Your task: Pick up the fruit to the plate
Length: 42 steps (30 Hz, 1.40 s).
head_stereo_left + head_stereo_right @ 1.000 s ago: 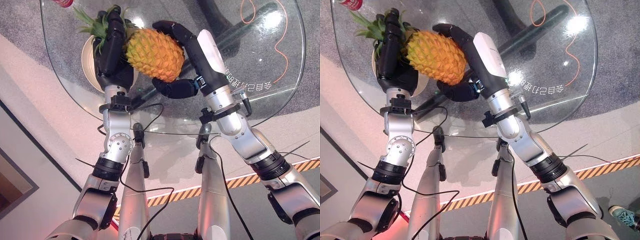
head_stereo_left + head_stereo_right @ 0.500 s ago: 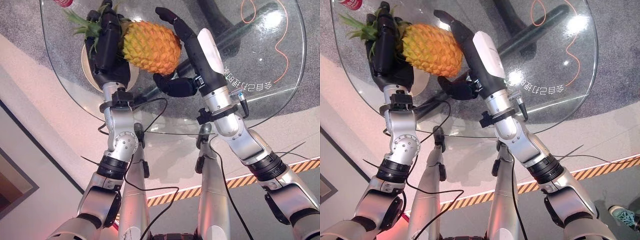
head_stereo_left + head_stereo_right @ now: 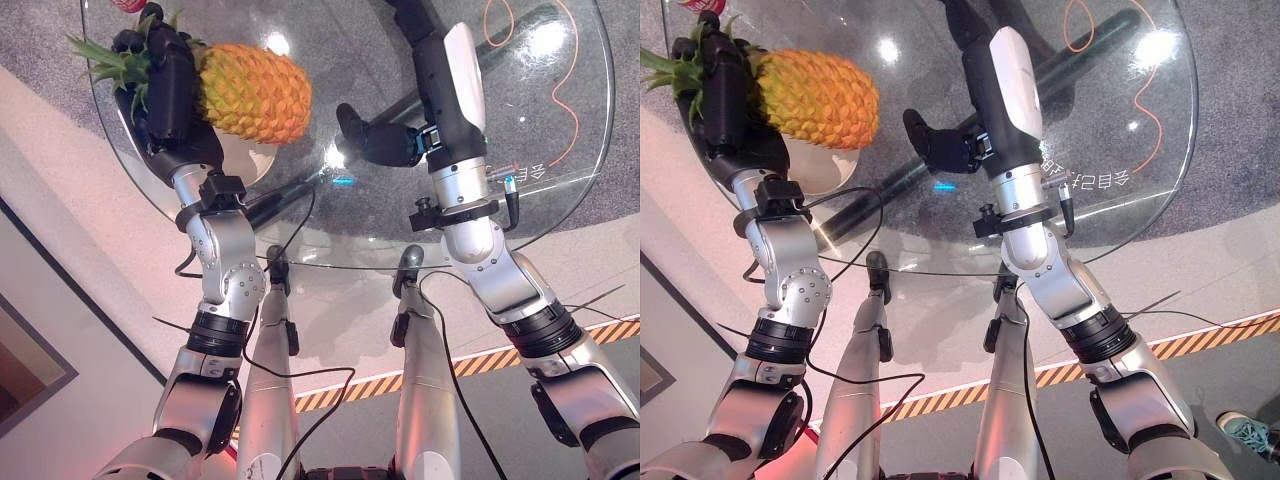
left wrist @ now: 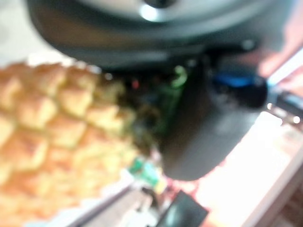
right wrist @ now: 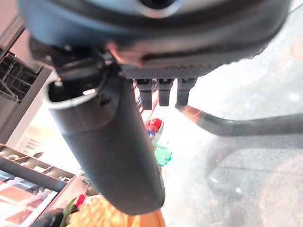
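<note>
The right hand [image 3: 420, 60] runs out of the top edge of the frame, so its fingertips are cut off. The plate [image 3: 245, 157] at the upper left is mostly covered by the pineapple [image 3: 250, 92] and the left hand [image 3: 165, 85]. The leaf crown is partly hidden behind this hand. In the left wrist view everything is blurred. The red object [image 3: 128, 5] at the top left is cut off.
</note>
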Available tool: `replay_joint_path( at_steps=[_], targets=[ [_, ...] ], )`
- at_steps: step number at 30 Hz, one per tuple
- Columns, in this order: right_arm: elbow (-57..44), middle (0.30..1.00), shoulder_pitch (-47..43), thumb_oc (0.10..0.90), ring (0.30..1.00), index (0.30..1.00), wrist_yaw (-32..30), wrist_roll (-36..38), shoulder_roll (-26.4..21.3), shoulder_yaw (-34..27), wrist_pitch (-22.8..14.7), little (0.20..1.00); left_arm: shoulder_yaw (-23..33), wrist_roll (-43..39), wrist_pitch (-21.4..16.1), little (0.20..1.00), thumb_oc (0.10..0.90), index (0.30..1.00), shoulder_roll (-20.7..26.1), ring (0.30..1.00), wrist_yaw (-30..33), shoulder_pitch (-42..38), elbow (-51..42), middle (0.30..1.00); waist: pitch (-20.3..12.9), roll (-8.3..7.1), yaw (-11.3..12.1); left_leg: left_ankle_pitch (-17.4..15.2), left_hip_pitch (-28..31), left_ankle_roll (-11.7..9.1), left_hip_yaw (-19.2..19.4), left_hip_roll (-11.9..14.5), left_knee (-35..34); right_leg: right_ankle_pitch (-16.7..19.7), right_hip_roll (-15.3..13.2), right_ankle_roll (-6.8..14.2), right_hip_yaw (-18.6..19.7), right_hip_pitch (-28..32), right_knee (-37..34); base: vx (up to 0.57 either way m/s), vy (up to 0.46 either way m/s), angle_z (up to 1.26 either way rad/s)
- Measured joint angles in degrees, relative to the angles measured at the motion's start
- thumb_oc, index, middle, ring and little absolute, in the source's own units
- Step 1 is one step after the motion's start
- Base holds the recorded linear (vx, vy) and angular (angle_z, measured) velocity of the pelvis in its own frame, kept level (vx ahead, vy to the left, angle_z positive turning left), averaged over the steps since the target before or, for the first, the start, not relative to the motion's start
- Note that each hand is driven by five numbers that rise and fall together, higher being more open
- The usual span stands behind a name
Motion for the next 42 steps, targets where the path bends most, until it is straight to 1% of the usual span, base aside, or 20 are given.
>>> replay_joint_path(
  at_steps=[5,10,13,16,19,20,24,28,35,38,39,41,42],
  targets=[
    [0.2,0.900,0.2,0.800,0.900,0.900,-1.9,0.0,0.0,0.0,0.2,0.900,0.2,4.4,-1.9,0.200,0.100,0.300,0.0,0.300,3.8,0.0,0.0,0.300,0.0,0.00,0.0,0.0,0.0,0.0,0.0,0.0,0.0,0.0,0.0,0.0,0.0,0.0,0.0,0.00,0.000,0.00],
    [4.1,0.900,0.4,0.800,0.900,0.900,-7.1,0.1,0.0,-0.7,0.3,0.900,0.3,13.2,-2.5,0.200,0.100,0.300,0.3,0.300,11.5,0.0,0.3,0.300,0.0,0.00,0.1,0.0,0.0,0.0,0.0,0.0,0.0,0.0,0.0,0.0,0.0,0.0,0.0,0.00,0.000,0.00],
    [7.1,0.900,2.0,0.800,0.900,0.900,-10.9,0.7,-0.1,-3.1,0.8,0.900,0.6,18.7,-3.7,0.200,0.100,0.300,0.9,0.300,16.5,-0.1,1.5,0.300,0.0,0.00,0.0,0.0,0.0,0.0,0.0,0.0,0.0,0.0,0.0,0.0,0.0,-0.1,0.0,0.00,0.000,0.00],
    [9.6,0.900,4.2,0.800,0.900,0.900,-16.0,2.1,-0.1,-6.0,1.4,0.900,1.3,23.3,-4.5,0.200,0.100,0.300,2.1,0.300,21.1,-0.6,3.5,0.300,0.0,-0.01,-0.2,0.0,0.0,0.0,0.0,0.0,0.0,0.0,0.0,0.0,0.1,-0.1,0.0,0.00,0.000,0.00],
    [11.4,0.900,5.4,0.800,0.900,0.900,-19.5,4.3,-0.1,-7.5,1.6,0.900,2.5,26.2,-5.4,0.200,0.100,0.300,3.0,0.300,23.9,-0.9,5.2,0.300,0.0,-0.02,-1.0,0.0,0.0,0.0,0.1,0.0,0.0,0.0,0.0,0.0,0.1,-0.1,0.0,0.00,0.012,0.00],
    [12.1,0.900,5.4,0.800,0.900,0.900,-20.4,5.4,-0.1,-7.8,1.8,0.900,2.7,27.0,-5.9,0.200,0.100,0.300,3.5,0.300,24.9,-1.0,6.2,0.300,0.0,-0.02,-1.3,0.0,0.0,0.0,0.1,0.0,0.0,0.0,0.0,0.0,0.1,-0.1,0.0,0.00,0.000,0.00],
    [14.5,0.900,5.8,0.800,0.900,0.900,-24.7,9.9,-0.1,-10.2,2.0,0.900,2.5,30.1,-6.0,0.200,0.100,0.300,5.2,0.300,26.8,-2.2,10.0,0.300,0.0,-0.03,-1.6,0.0,0.0,0.0,0.2,0.1,0.0,0.1,0.2,-0.1,0.3,-0.3,0.0,0.00,0.000,0.00],
    [18.4,0.900,6.0,0.800,0.900,0.900,-28.5,14.7,-0.2,-13.3,2.0,0.900,2.4,31.8,-6.5,0.200,0.100,0.300,5.9,0.300,28.4,-3.1,12.6,0.300,0.0,-0.08,-1.6,0.0,0.0,0.0,0.4,0.2,0.0,0.1,0.3,-0.1,0.5,-0.5,0.0,0.00,0.000,0.00],
    [29.5,0.900,5.1,0.800,0.900,0.900,-35.0,25.5,-0.5,-15.8,1.1,0.900,2.1,33.0,-7.8,0.200,0.100,0.300,8.1,0.300,30.6,-5.9,19.1,0.300,0.2,-0.36,-1.7,0.0,-0.1,0.0,1.0,0.4,-0.2,0.3,0.7,-0.1,1.2,-0.9,-0.2,0.00,-0.002,-0.03],
    [34.8,0.900,4.5,0.800,0.900,0.900,-36.5,30.6,-0.5,-17.1,-0.3,0.900,0.9,33.1,-8.2,0.200,0.100,0.300,9.4,0.300,31.4,-7.6,22.3,0.300,0.2,-0.42,-1.8,0.0,-0.2,0.0,1.0,0.6,-0.2,0.5,0.8,-0.2,1.2,-1.0,-0.3,-0.02,-0.010,-0.02],
    [38.1,0.900,3.2,0.800,0.900,0.900,-37.0,32.6,-0.5,-17.3,-0.7,0.900,-0.1,33.1,-8.2,0.200,0.100,0.300,10.3,0.300,32.1,-8.7,23.6,0.300,0.2,-0.44,-1.8,0.0,-0.3,-0.1,1.1,0.7,-0.3,0.6,0.9,-0.3,1.2,-1.1,-0.6,-0.01,-0.019,-0.04],
    [42.7,0.900,1.6,0.800,0.900,0.900,-37.5,37.9,-0.5,-17.7,-1.0,0.900,-1.1,33.4,-8.2,0.200,0.100,0.300,11.7,0.300,32.5,-10.4,25.3,0.300,0.2,-0.51,-1.9,0.1,-0.4,-0.2,1.3,0.7,-0.6,1.0,1.0,-0.3,1.3,-1.1,-1.1,0.00,-0.015,-0.04],
    [43.5,0.900,1.3,0.800,0.900,0.900,-37.5,39.0,-0.5,-17.7,-1.2,0.900,-1.3,33.7,-8.2,0.200,0.100,0.300,12.0,0.300,32.7,-10.8,25.6,0.300,0.2,-0.51,-1.9,0.1,-0.4,-0.2,1.4,0.7,-0.7,1.0,1.0,-0.2,1.3,-1.2,-1.2,0.00,0.000,0.00]
  ],
)
